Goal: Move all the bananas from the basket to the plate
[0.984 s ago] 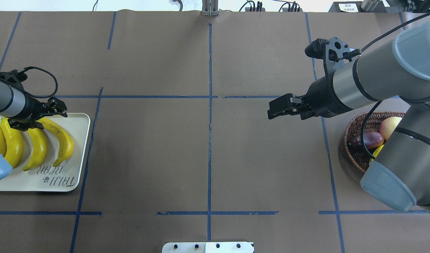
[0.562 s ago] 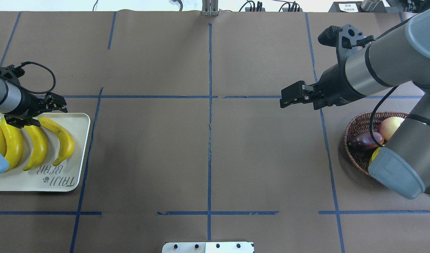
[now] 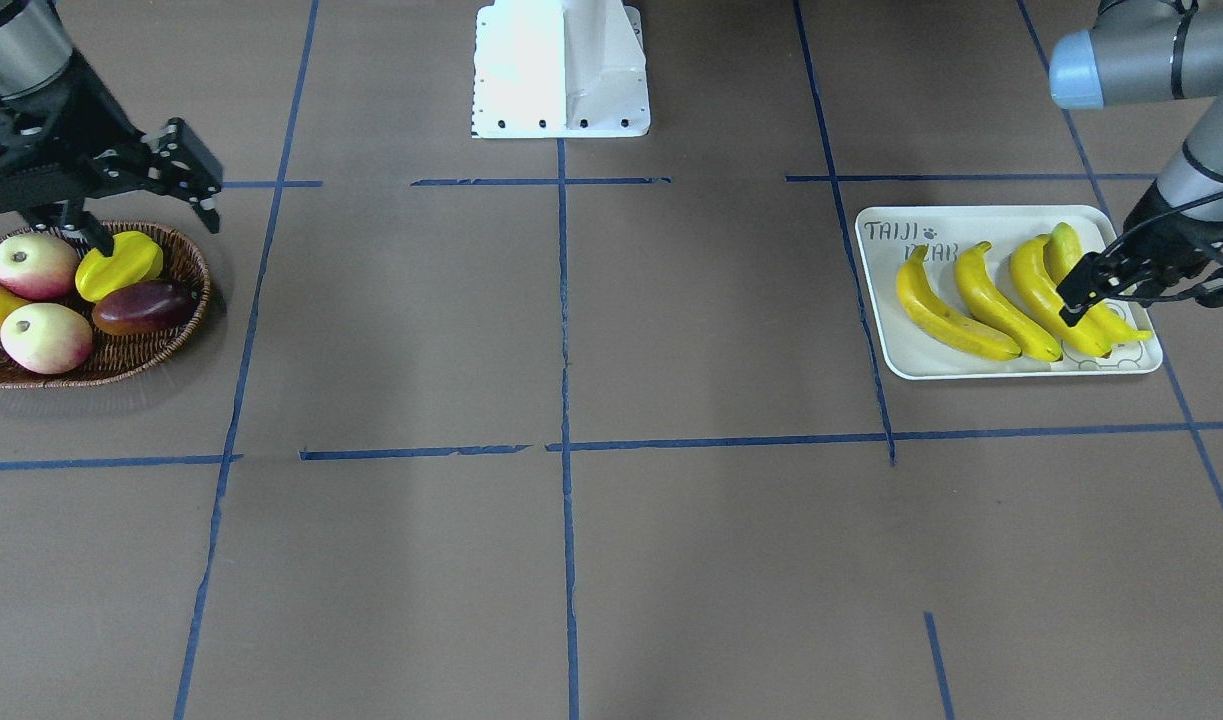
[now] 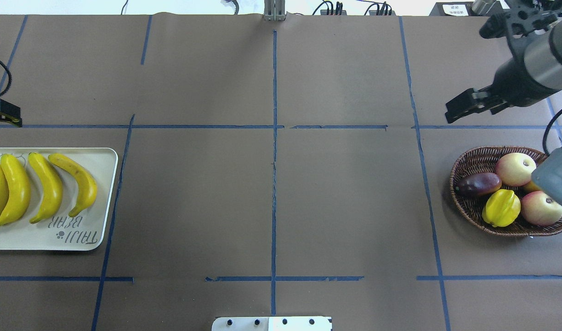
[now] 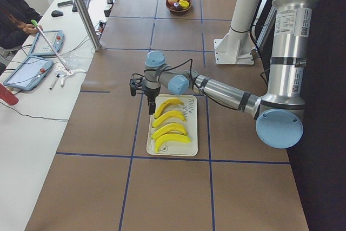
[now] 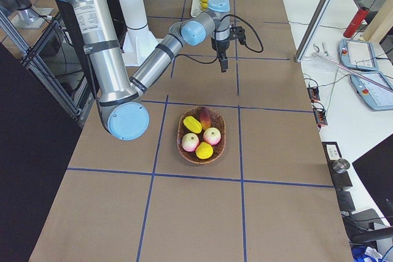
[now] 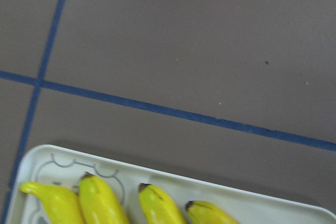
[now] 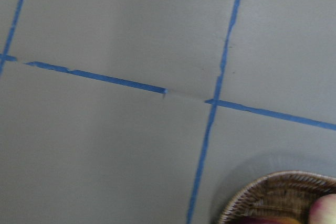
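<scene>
All four bananas (image 4: 42,188) lie side by side on the plate (image 4: 32,241) at the table's left end, long axes pointing away from the robot. The left fingers (image 3: 1079,292) hang just past their far tips, empty, spread hard to read. The right fingers (image 3: 183,150) hover parted and empty beside the basket (image 4: 474,158), which shows no banana, though its outer edge is hidden.
</scene>
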You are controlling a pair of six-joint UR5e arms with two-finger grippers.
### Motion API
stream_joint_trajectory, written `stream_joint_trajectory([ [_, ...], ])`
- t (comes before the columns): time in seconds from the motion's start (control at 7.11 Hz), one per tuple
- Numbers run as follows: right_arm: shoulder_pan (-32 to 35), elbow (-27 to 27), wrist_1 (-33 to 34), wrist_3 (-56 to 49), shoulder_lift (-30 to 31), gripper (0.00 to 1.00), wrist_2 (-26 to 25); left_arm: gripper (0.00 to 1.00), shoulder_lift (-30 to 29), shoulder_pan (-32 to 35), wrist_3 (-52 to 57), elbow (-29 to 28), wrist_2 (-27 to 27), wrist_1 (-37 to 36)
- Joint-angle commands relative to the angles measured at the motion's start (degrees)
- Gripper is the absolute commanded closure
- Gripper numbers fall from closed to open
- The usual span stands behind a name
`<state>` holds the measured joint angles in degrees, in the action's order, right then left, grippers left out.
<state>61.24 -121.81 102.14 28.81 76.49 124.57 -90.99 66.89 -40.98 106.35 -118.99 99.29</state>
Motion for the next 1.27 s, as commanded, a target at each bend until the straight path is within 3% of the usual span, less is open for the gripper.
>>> stream_joint_trajectory([
  [0.0, 14.98, 11.52, -0.01, -22.19, 4.53, 0.0, 12.28, 0.0, -0.07, 9.61, 17.9, -0.26, -1.93, -8.47],
  [0.28, 25.91, 23.23, -0.01, -42.89, 6.38, 0.0, 14.83, 0.0, 1.15, 16.3, 25.3, -3.67, -12.8, -8.76],
  [0.56, 28.32, 26.79, -2.46, -43.07, 10.86, 0.0, 14.39, 0.0, 2.3, 21.24, 32.18, -7.81, -18.35, -8.76],
  [1.12, 29.37, 28.12, -4.04, -42.7, 14.02, 0.0, 14.03, 0.0, 4.68, 21.17, 32.37, -8.79, -18.74, -7.97],
])
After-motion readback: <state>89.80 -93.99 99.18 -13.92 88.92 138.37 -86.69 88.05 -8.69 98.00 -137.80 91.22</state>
